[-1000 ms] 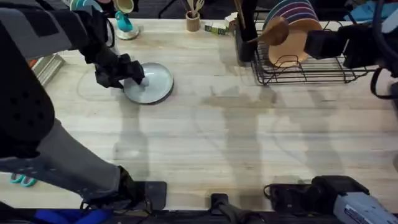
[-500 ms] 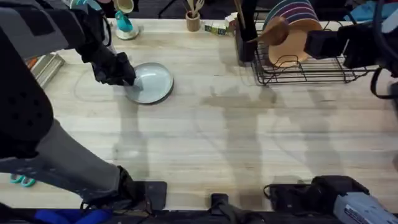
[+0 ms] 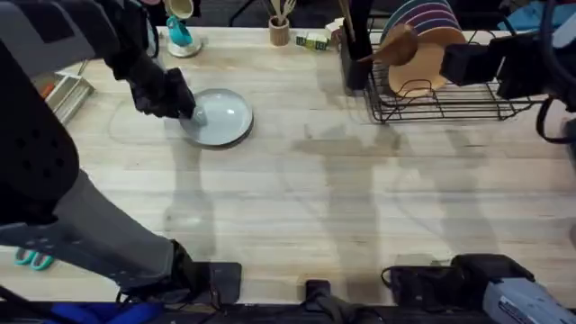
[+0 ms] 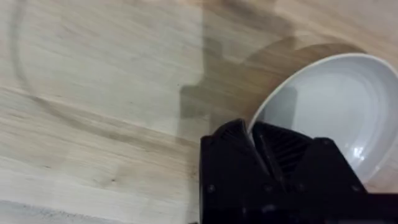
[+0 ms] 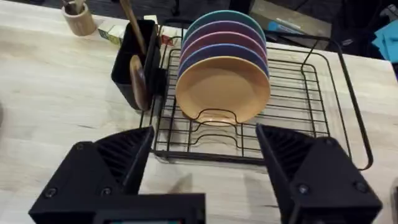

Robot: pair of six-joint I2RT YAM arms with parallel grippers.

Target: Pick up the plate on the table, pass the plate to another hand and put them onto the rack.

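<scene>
The white plate (image 3: 223, 118) lies on the wooden table (image 3: 315, 198) at the back left. My left gripper (image 3: 186, 110) sits at the plate's left rim. In the left wrist view its black fingers (image 4: 273, 146) are shut on the edge of the plate (image 4: 336, 106). The black wire rack (image 3: 441, 99) stands at the back right. My right gripper (image 3: 454, 63) hovers beside and above it. In the right wrist view its fingers (image 5: 134, 146) are spread wide, open and holding nothing, with the rack (image 5: 311, 118) ahead.
The rack holds a tan bowl (image 5: 222, 90) with purple and teal plates behind it. A black utensil holder (image 5: 134, 59) with a wooden spoon is fixed to its left side. A wooden cup (image 3: 280, 32), a teal item (image 3: 180, 36) and a metal tray (image 3: 67, 94) line the back and left edges.
My left gripper has barely moved and is still at the plate's left rim. The plate has barely moved. The right arm has stayed still.
</scene>
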